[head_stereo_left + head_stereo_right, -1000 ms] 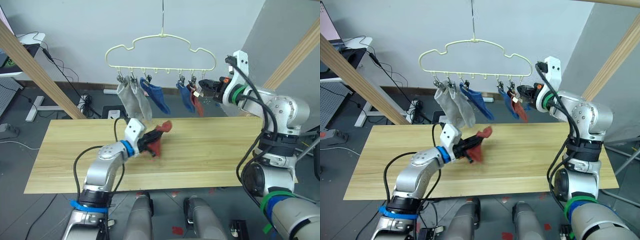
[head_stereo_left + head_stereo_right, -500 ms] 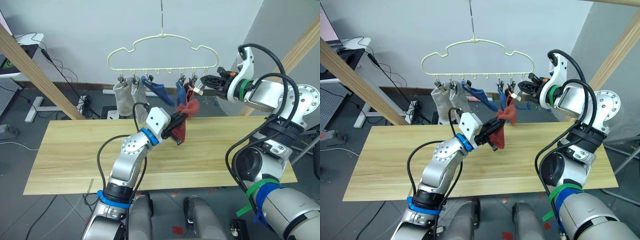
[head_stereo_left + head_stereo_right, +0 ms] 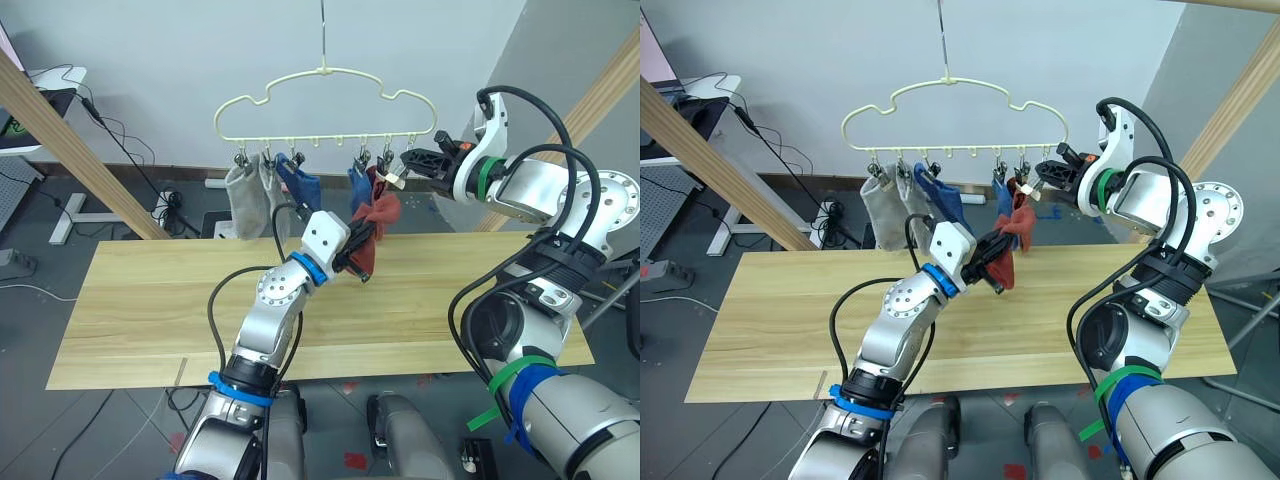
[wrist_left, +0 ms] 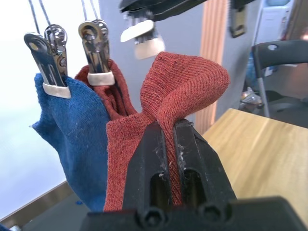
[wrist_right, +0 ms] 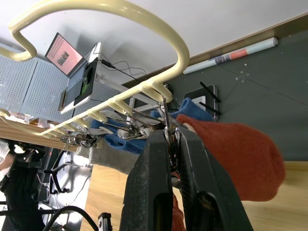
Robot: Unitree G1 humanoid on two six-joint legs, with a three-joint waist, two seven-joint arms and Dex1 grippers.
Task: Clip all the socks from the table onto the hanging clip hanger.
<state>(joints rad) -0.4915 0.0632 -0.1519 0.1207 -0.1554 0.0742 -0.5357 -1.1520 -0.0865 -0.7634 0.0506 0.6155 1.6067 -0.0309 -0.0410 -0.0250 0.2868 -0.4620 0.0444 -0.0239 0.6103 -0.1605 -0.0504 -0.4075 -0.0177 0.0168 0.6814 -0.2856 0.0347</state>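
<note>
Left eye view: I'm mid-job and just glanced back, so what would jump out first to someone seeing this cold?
The left gripper lifted above the table, shut on a rust-red sock raised to the right end of the clip hanger. There the right gripper pinches the last clip. Five socks already hang in a row: two grey, two blue and one rust-red.

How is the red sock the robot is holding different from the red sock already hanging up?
The held red sock is pinched in the left pincer; the hung red sock is pinned by a metal clip on the clip hanger. The held sock is folded over in a hump above the pincer; the hung one droops straight down, partly hidden behind the held sock. Both are the same rust-red knit.
</note>
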